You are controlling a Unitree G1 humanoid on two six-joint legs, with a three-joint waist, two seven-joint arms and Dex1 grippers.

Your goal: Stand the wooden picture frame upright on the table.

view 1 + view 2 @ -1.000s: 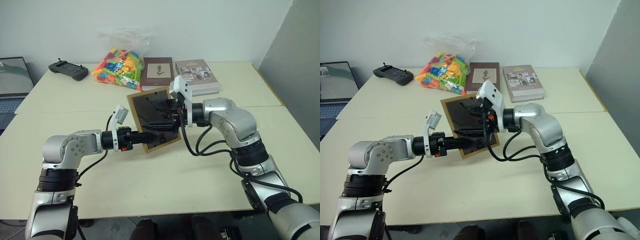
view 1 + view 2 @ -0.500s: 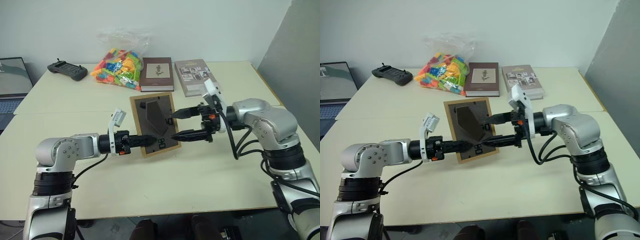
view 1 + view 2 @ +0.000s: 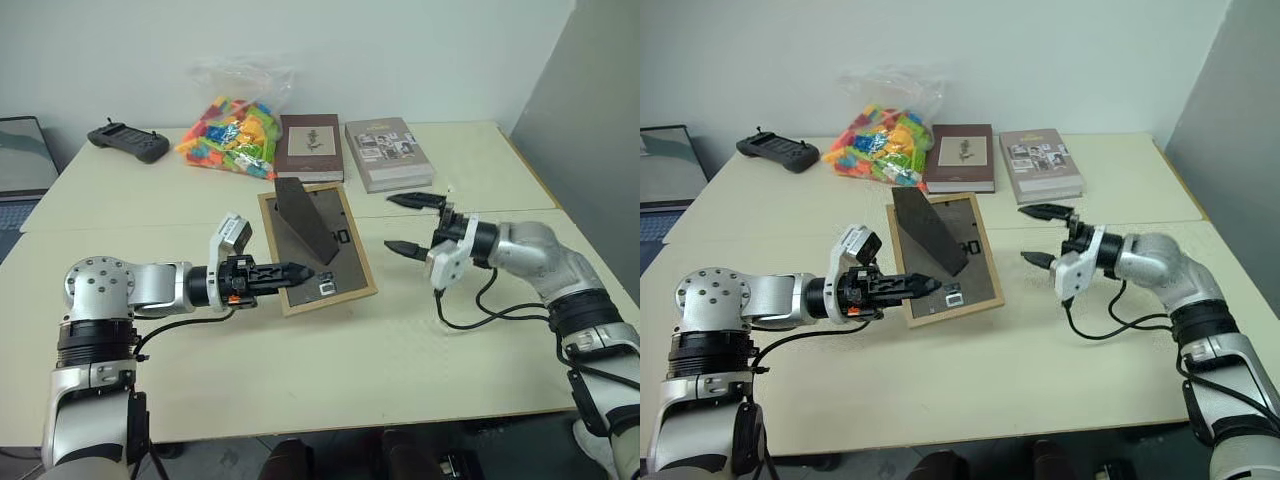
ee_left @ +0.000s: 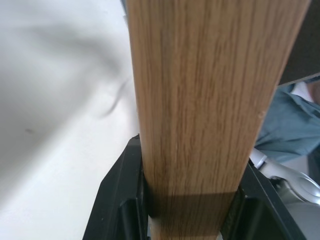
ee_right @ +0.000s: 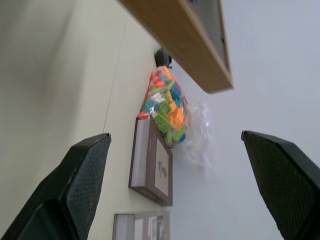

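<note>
The table, cream-beige with a thin wooden edge, is carrying most things here. The wooden picture frame is held in the air over its middle by the left gripper with the dark back facing up and the fold-out stand sticking up from that back.

Beyond the frame, toward the wall, a clear bag of coloured blocks is lying beside a maroon book, and a grey book is lying just beside that one. A black controller is resting farther out past the bag, away from the frame.

The left gripper is reaching in level from the frame's near corner, its black fingers pinching the light-wood edge between them, one on each face.

The right gripper is hovering on the frame's opposite side, apart from it, with its two fingers spread wide and nothing between them.
</note>
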